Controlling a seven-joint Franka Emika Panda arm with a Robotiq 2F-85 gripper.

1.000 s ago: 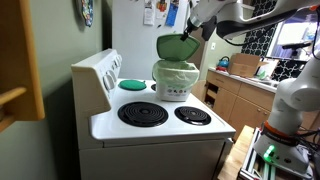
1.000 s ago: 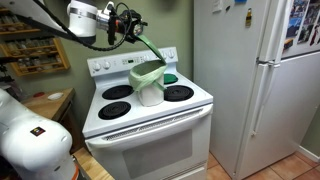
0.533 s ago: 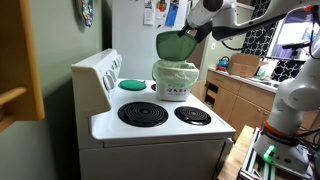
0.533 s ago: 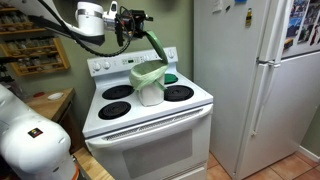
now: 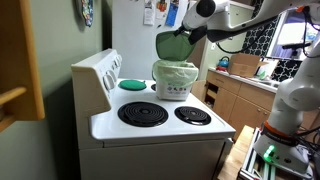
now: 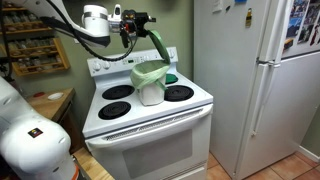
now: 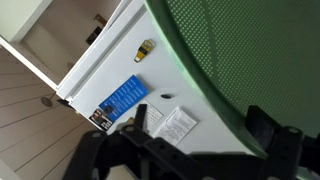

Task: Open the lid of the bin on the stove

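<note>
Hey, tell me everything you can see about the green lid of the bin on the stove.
The lid is green, rounded-rectangular and slightly domed. It looks like plastic, and the wrist view shows a finely dotted surface. It is raised open, tilted steeply above the white bin, leaving the bin's pale green liner exposed. Its lower edge seems to meet the bin's rim. Its upper edge is at the claw, but the claw is open and does not grip it. The bin stands on the stove.

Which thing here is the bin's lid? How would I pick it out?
Find the white stove; a small white bin stands on it. The lid is the green domed piece tilted up above the bin, unlike the flat teal disc lying on the stovetop beside it.
</note>
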